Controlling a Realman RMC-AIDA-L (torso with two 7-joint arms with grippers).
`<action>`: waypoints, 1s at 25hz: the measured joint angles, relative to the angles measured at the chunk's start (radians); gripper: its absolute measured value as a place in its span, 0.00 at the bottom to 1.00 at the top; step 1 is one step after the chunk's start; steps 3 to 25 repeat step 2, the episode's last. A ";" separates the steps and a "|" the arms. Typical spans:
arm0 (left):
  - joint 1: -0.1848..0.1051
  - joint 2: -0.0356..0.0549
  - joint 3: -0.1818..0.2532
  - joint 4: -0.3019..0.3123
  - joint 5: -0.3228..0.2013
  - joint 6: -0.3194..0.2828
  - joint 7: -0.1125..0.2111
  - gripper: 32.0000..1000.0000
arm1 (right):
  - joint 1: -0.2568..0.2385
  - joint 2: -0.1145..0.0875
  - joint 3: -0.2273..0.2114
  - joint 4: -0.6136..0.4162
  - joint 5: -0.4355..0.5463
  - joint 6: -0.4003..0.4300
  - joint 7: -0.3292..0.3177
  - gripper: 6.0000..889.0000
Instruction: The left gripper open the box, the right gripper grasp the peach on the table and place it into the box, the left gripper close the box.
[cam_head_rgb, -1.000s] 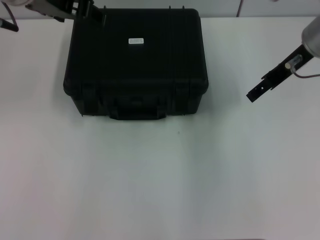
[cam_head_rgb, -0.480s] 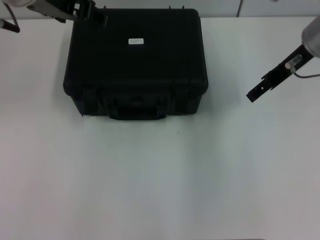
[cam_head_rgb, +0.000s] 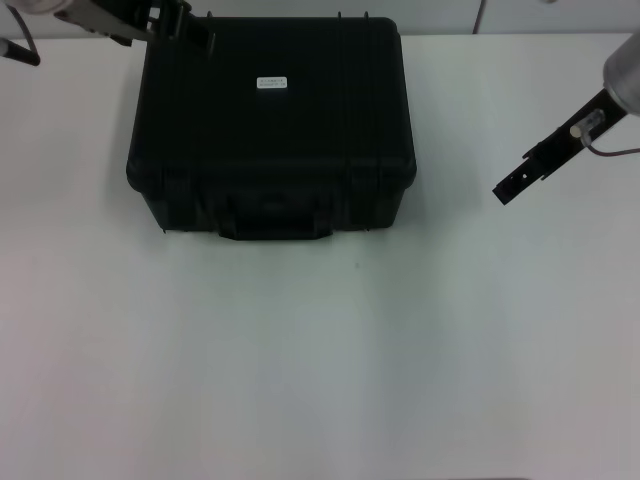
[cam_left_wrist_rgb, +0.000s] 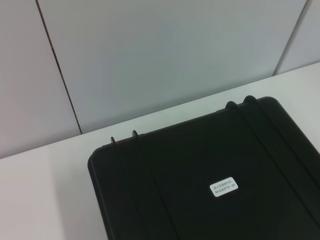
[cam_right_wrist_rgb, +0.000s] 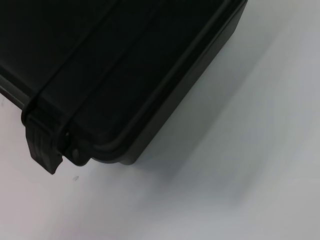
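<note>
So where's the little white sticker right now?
In the head view the white label sits on the lid of the closed black box, toward its far edge, midway between its left and right sides, on the white table.

Left gripper (cam_head_rgb: 190, 30): black, at the far left of the head view, reaching in from the upper left corner on a silver-white arm, its dark fingers angled toward the right; whether they are parted or closed cannot be made out. Right gripper (cam_head_rgb: 507, 189): slim and black, at the right of the head view, carried on a silver-grey arm with a thin cable looping beside the wrist, pointing down and to the left, raised and touching nothing; its tip reads as one narrow dark bar.
</note>
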 joint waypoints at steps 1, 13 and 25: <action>0.000 0.0000 0.000 0.000 0.000 0.000 0.000 0.83 | 0.000 0.000 0.000 0.000 0.000 0.000 0.000 0.97; 0.000 0.0000 0.000 0.000 0.000 0.000 0.000 0.83 | 0.000 0.000 0.000 0.000 0.000 0.000 0.000 0.97; 0.000 0.0000 0.000 0.000 0.000 0.000 0.000 0.83 | 0.000 0.000 0.000 0.000 0.000 0.000 0.000 0.97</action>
